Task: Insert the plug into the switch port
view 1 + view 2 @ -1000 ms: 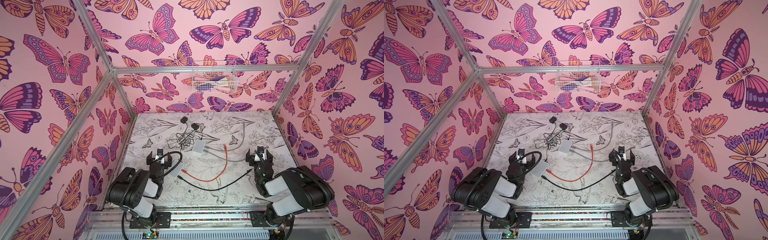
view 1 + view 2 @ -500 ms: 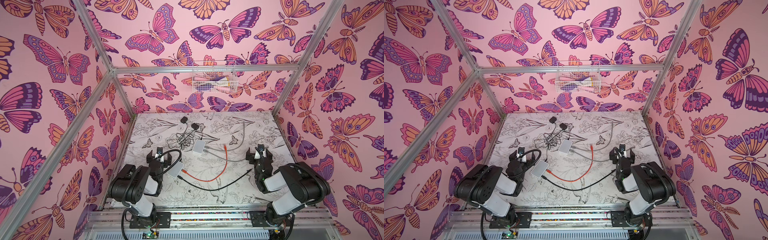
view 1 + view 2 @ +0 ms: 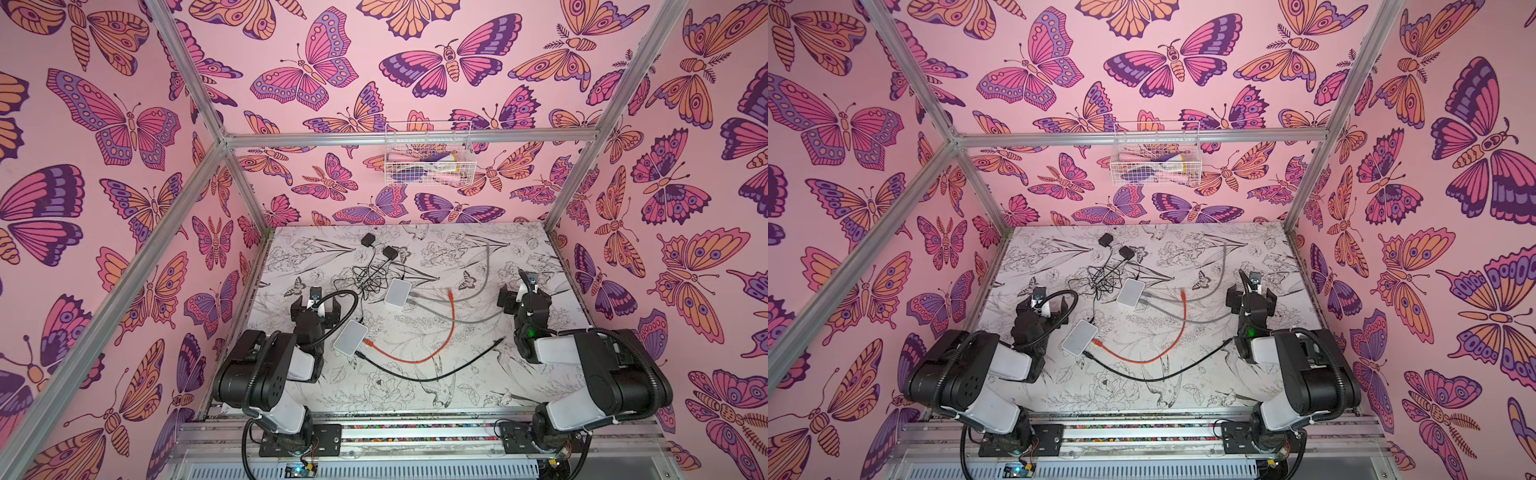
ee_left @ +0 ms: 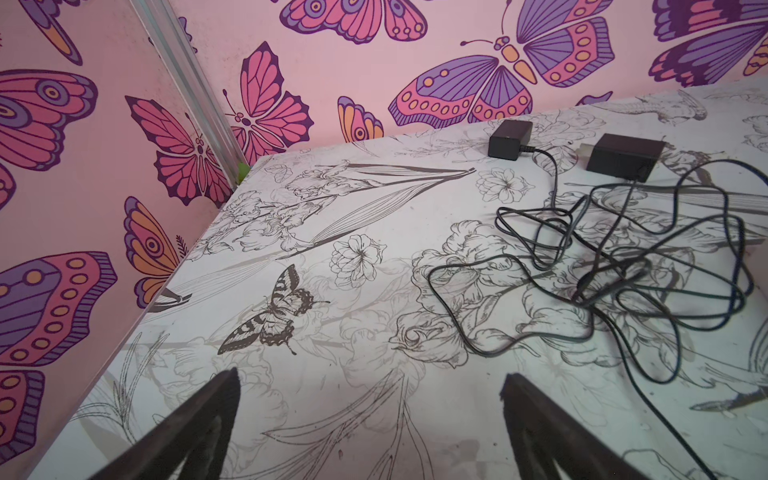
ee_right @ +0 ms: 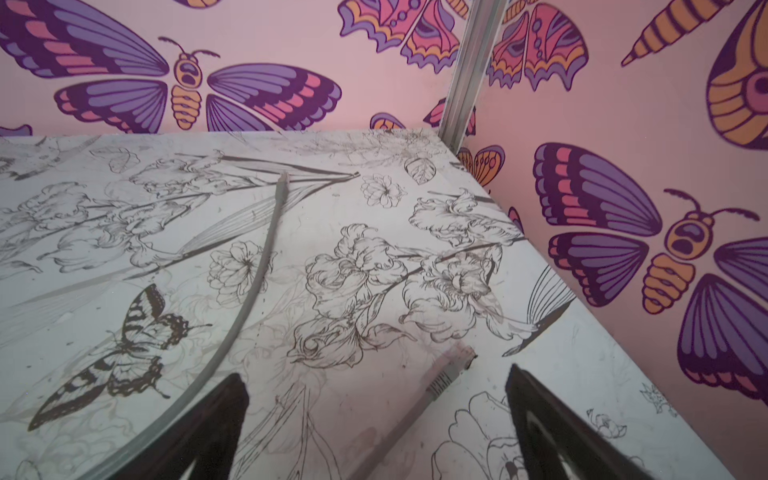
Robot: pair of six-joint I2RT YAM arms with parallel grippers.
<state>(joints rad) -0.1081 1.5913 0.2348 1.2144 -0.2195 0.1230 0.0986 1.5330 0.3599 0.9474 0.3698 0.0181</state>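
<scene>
**Gripper State and Workspace Condition: Plug Insertion**

Both grippers stand at full opening and hold nothing. In both top views the left gripper (image 3: pixel 316 300) sits left of centre, low over the table (image 3: pixel 478 395). In the left wrist view its dark, tapered fingers (image 4: pixel 208 415) are spread wide over bare printed surface and touch nothing. The right gripper (image 3: pixel 524 291) sits at the right of the table. In the right wrist view a grey plug (image 5: pixel 451 372) with a ribbed boot and a translucent tip lies flat on the table between the spread fingers, clear of both.

In the top views this grey plug is hidden under the right gripper. The port faces of both switches are too small to make out. Each wrist view cuts the fingers off at the frame edge.

The near switch (image 3: pixel 350 337), a flat white box with rounded corners, lies just right of the left gripper. An orange cable (image 3: pixel 452 332) and a black cable (image 3: pixel 415 374) enter it. The free orange plug (image 3: pixel 450 293) lies at centre frame, right of the far switch (image 3: pixel 397 292), a matching white box with two grey cables (image 3: pixel 457 320) leaving it. Above centre lie two black, box-shaped power adapters (image 3: pixel 368 239) and their thin tangled wire (image 3: pixel 368 276).
</scene>
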